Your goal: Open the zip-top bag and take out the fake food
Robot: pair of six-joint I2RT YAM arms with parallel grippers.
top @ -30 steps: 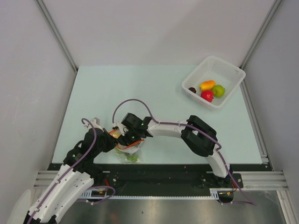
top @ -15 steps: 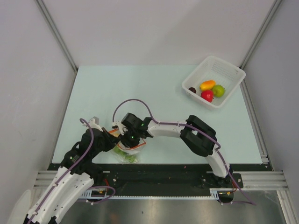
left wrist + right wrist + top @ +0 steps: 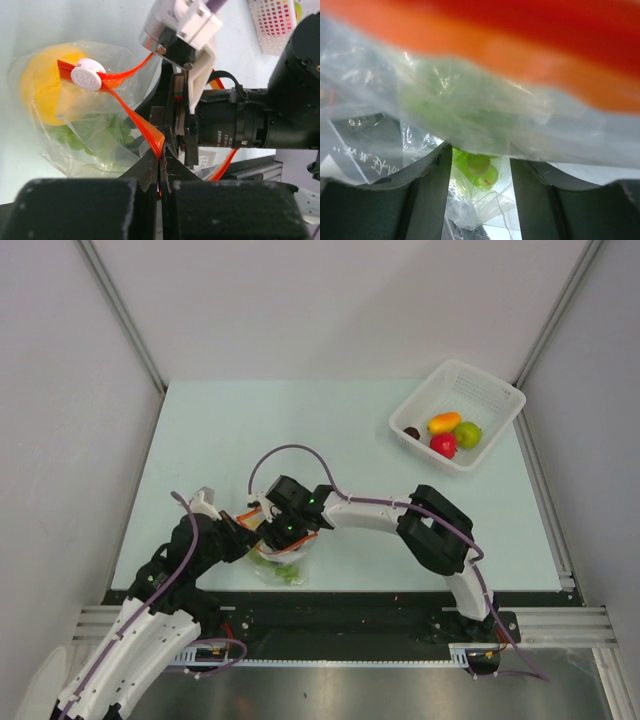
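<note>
The left gripper [image 3: 160, 161] has its jaws pressed tight on one lip of the orange-red zip strip [image 3: 134, 119]. It has crept slightly higher over the last second. The zip-top bag [image 3: 282, 570] has barely moved and lies at about 7 o'clock on the table [image 3: 330, 430], by the near edge.

At the white slider [image 3: 89, 75] the strip forks into two strands, so the mouth looks parted. The yellow fruit [image 3: 42, 87] and the green grapes [image 3: 75, 135] are inside, so removal of the fake food is not finished.

The right gripper [image 3: 480, 156] has slid a little toward 12 o'clock. Its jaws stand partly apart with bag film draped across them, and I see nothing firmly pinched.

At 2 o'clock the white basket [image 3: 455, 367] holds four items.

The slider has raised lettering and the film has print [image 3: 375, 159], but neither is readable.
</note>
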